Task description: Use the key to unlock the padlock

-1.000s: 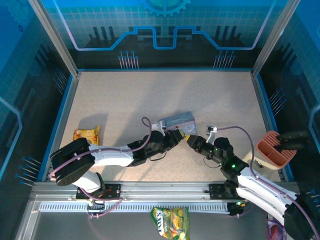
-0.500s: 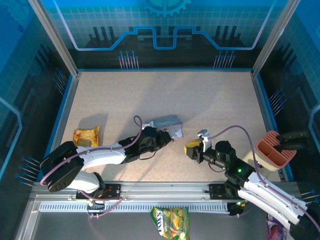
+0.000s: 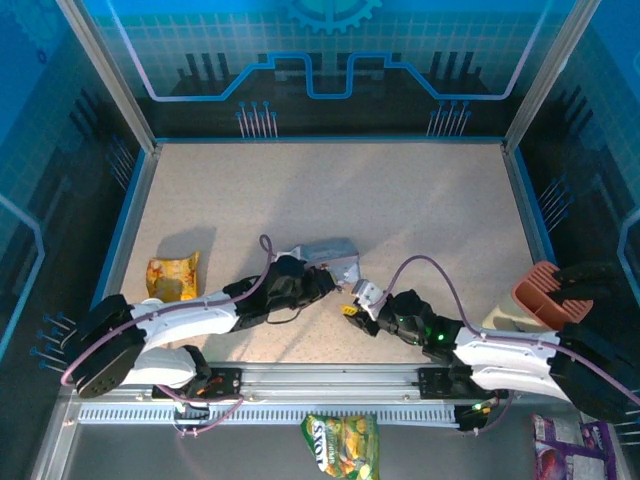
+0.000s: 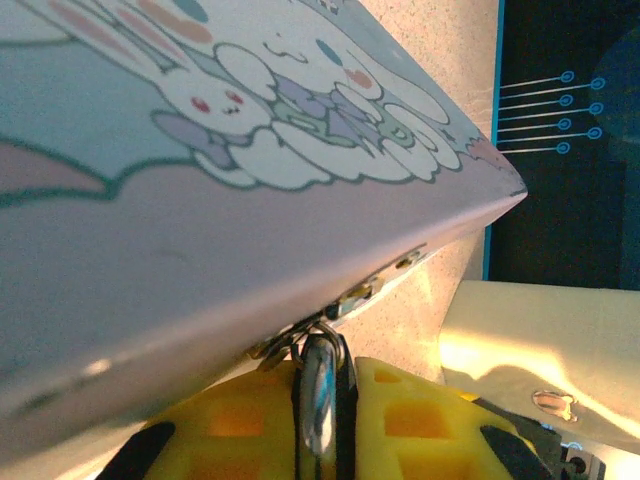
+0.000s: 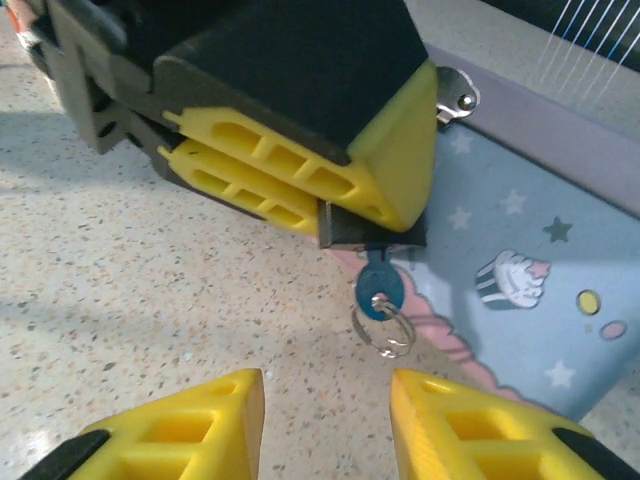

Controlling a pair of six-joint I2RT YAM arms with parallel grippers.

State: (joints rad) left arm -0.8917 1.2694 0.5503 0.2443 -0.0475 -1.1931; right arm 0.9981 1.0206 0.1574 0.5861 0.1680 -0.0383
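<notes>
Since a second ago my left pincer (image 5: 365,205) has drawn back to the left and a little nearer, and the lilac tin (image 3: 322,250) has come along with it across the table (image 3: 300,190). Half a second ago my right pincer (image 5: 325,415) stood well apart on the right. Now it has come back in, low and stretched out, just beside the left one at the tin's near right corner.

My left pincer is pinching the padlock (image 5: 372,236), a dark block pressed between its yellow pads and lying against the side of the tin. The key (image 5: 378,290) sticks out of the padlock's end toward my right pincer, with a small ring (image 5: 388,333) through its bluish head. My right pincer is spread, and nothing lies between its fingers (image 5: 190,435); the key is just beyond them, untouched.

From above, padlock and key are lost under the two pincers. My left finger covers the shackle, so I cannot tell whether it has sprung. The key's blade is hidden inside the lock. In my left wrist view the padlock is a shiny sliver, cut off at the bottom edge.
</notes>
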